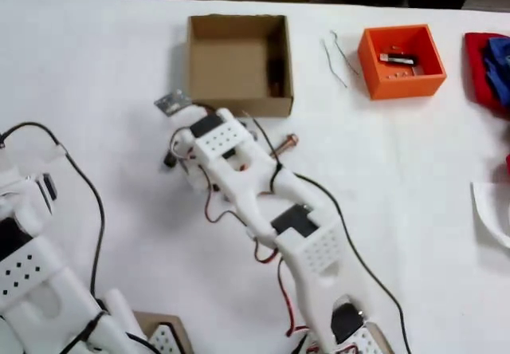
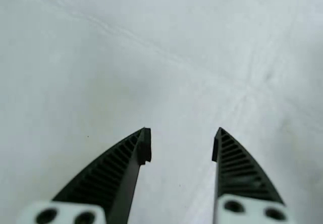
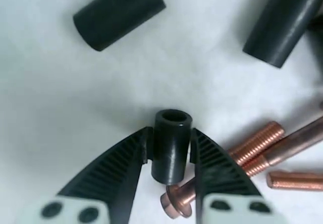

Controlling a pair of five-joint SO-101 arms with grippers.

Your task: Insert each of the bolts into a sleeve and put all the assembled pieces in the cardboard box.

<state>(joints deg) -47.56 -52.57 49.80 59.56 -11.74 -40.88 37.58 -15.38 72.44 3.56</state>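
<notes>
My right gripper (image 3: 171,151) is shut on a short black sleeve (image 3: 172,142), which stands with its open end showing. Under the sleeve lies a copper bolt (image 3: 177,202), head toward the gripper. More copper bolts (image 3: 258,142) lie just beside it, and two other black sleeves (image 3: 118,13) (image 3: 283,21) rest farther off on the white table. In the high view the right arm (image 1: 239,171) stretches to just in front of the cardboard box (image 1: 238,105), with one bolt (image 1: 285,142) showing beside it. My left gripper (image 2: 180,146) hangs open over bare table.
An orange bin (image 1: 401,83) sits to the right of the box, with thin wires (image 1: 339,51) between them. The right arm's wrist camera is by the box's near left corner. Red and blue cloth (image 1: 488,63) is at the right edge. The left arm (image 1: 32,266) is near left.
</notes>
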